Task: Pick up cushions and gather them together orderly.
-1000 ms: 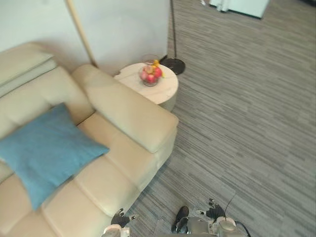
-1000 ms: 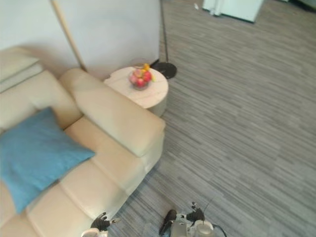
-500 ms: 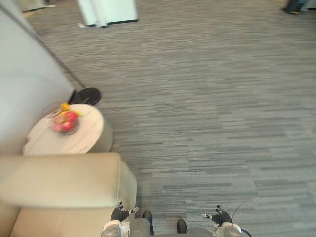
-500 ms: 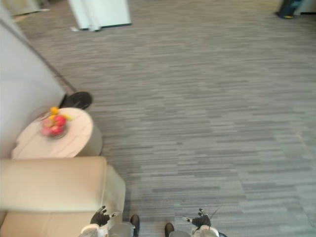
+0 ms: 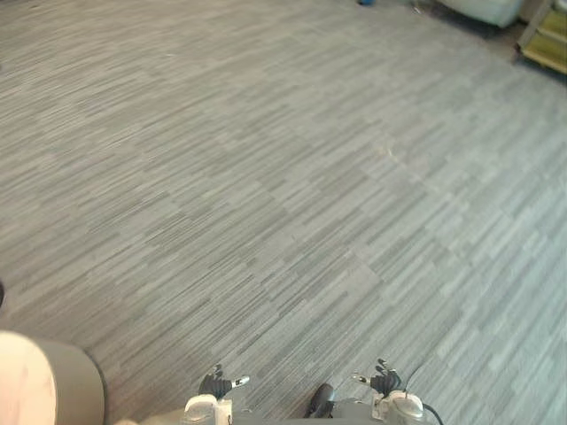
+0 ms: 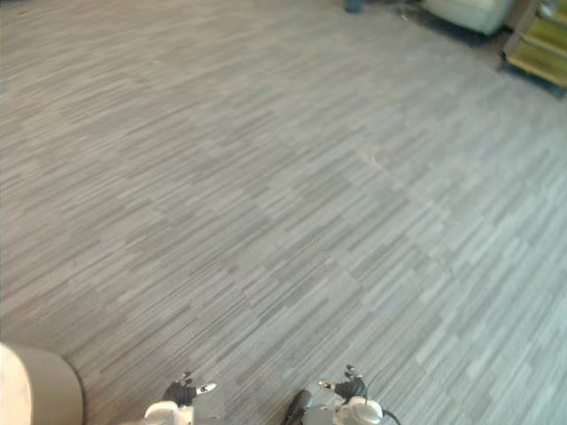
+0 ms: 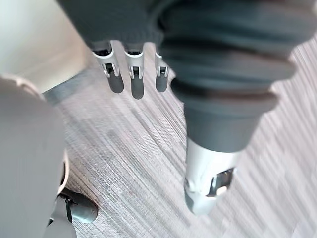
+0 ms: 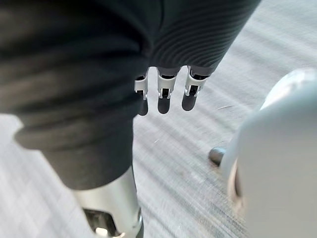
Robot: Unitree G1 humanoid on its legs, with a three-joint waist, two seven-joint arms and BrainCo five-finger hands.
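My left hand (image 5: pixel 215 385) hangs low at the bottom edge of the eye views, over grey carpet. In the left wrist view its fingers (image 7: pixel 131 79) are straight and hold nothing, with the thumb (image 7: pixel 207 184) apart from them. My right hand (image 5: pixel 383 382) hangs the same way further right, and in its wrist view the fingers (image 8: pixel 163 94) point straight down at the carpet, empty.
Striped grey carpet (image 5: pixel 283 177) spreads ahead. The rim of a round pale side table (image 5: pixel 40 390) stands at the lower left. Far off at the top right are a pale piece of furniture (image 5: pixel 483 9) and a yellow-green shelf (image 5: pixel 549 44). A beige surface (image 7: pixel 29 39) lies beside my left hand.
The camera has swung right: the sofa, the blue cushion and the fruit bowl have slid out of the picture, leaving carpet. Both hands still hang low and empty.
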